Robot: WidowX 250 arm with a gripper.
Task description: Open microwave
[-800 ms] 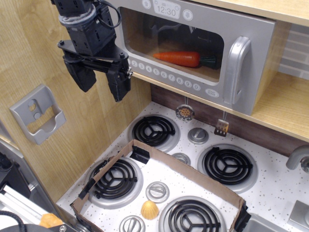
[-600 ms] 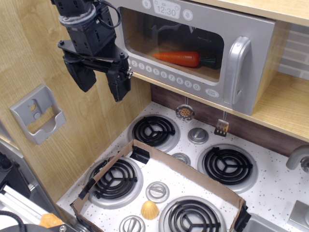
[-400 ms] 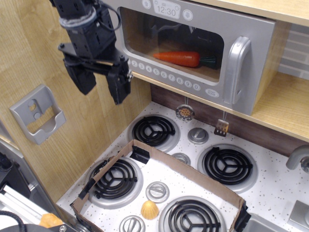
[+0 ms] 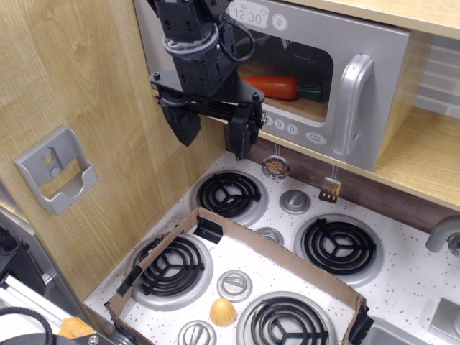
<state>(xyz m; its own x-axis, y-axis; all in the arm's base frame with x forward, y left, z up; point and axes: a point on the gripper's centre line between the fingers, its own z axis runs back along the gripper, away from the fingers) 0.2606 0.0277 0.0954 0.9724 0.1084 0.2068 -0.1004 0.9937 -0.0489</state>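
While the gripper (image 4: 213,133) hangs with fingers apart, well left of the handle (image 4: 354,108), the microwave (image 4: 374,43) door could be struck.

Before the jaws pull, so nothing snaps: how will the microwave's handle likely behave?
The handle looks thick, moulded and joined at both ends, so probably stiff. Its glossy surface may be slippery. The microwave looks like light plastic, so it might shift.

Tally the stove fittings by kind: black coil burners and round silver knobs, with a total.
Black coil burners: 4
Round silver knobs: 4
Total: 8
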